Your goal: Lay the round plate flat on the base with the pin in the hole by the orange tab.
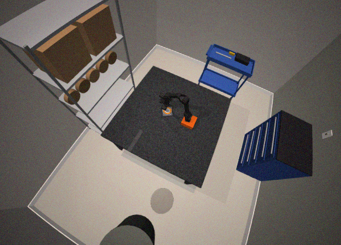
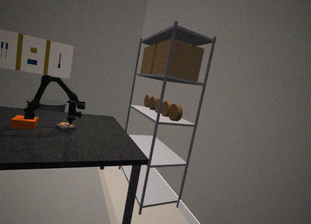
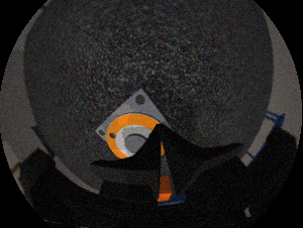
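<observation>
Jaws of the gripper (image 1: 164, 108) (image 2: 70, 124) (image 3: 159, 127) shut on nothing — just over the orange-ringed plate (image 1: 166, 112) (image 2: 66, 126) (image 3: 133, 119) on its base (image 1: 167, 114) (image 2: 66, 128) (image 3: 141, 102), mid-frame from above; black table (image 1: 163, 144) (image 2: 75, 144) (image 3: 149, 59), grey shelving (image 1: 123, 36) (image 2: 161, 104) upper left, blue cart (image 1: 221, 62) upper right.

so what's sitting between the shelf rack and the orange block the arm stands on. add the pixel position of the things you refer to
The round plate (image 1: 167, 113) (image 2: 61, 124) (image 3: 134, 118) on its square base (image 1: 163, 115) (image 2: 71, 127) (image 3: 130, 107), with the closed gripper (image 1: 164, 108) (image 2: 70, 124) (image 3: 159, 126) at it; top and exterior views show this.
</observation>
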Controlling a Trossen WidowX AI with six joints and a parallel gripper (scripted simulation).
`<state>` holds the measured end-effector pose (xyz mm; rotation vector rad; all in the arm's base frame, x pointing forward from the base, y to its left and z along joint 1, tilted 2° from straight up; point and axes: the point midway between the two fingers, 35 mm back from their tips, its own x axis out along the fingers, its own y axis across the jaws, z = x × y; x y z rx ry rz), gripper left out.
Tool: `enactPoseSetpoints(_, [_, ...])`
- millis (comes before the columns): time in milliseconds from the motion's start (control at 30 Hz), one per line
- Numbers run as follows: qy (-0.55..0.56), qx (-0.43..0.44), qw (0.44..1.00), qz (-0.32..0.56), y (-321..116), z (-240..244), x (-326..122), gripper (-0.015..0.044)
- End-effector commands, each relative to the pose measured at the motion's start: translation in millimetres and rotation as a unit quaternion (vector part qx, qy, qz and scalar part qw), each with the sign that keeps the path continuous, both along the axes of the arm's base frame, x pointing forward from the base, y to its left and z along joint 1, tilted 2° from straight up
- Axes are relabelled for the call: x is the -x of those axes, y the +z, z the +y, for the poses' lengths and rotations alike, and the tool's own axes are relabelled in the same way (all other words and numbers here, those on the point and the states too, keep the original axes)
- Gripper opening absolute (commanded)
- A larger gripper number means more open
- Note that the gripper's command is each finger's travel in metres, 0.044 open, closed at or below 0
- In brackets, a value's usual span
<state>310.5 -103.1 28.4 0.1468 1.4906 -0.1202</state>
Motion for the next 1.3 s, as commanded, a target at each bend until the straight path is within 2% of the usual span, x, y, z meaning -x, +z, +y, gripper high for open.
enactPoseSetpoints(0, [-0.001, 0.0, 1.0, 0.007, -3.1, -2.2, 7.6, 0.0])
enactPoseSetpoints(1267, [-0.001, 0.0, 1.0, 0.009, -2.2, -5.4, 41.1, 0.0])
